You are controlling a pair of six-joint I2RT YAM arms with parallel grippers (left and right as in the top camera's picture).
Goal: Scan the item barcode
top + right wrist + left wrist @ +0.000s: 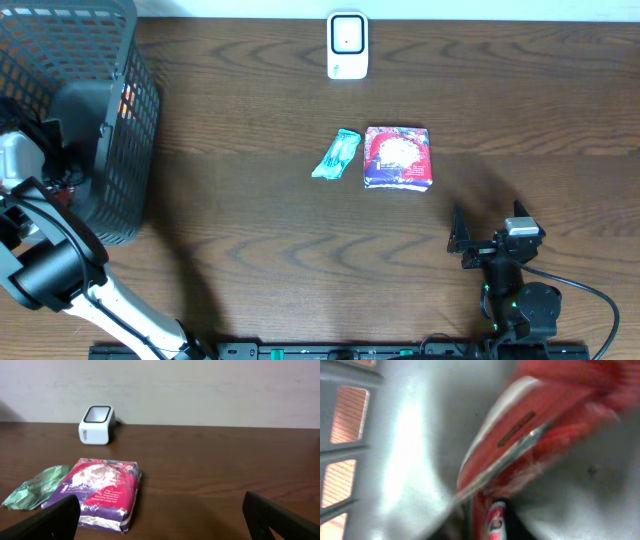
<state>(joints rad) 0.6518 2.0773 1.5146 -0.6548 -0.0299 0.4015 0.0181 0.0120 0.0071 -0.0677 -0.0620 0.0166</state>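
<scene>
The left tool (58,150) is down inside a dark mesh basket (118,120), partly hidden by its own arm from overhead. Its own camera is badly blurred and filled by a red packet (535,425) lying right up against it, on the pale basket floor. This tool is clenched on that packet. The mesh openings of the basket wall show just to the tool's left.

The right tool (162,520) is released, its two dark fingers (47,520) spread wide apart with only bare bench (225,475) between them. It hovers well above the wooden bench, near the front edge. Just ahead of it and a little to the left lies a flat purple-and-red packet (100,491). A crumpled green wrapper (35,487) lies beside that packet on its far left side, close to it. Farther ahead, well beyond both, a small white scanner (97,425) stands upright near the back edge of the bench.
</scene>
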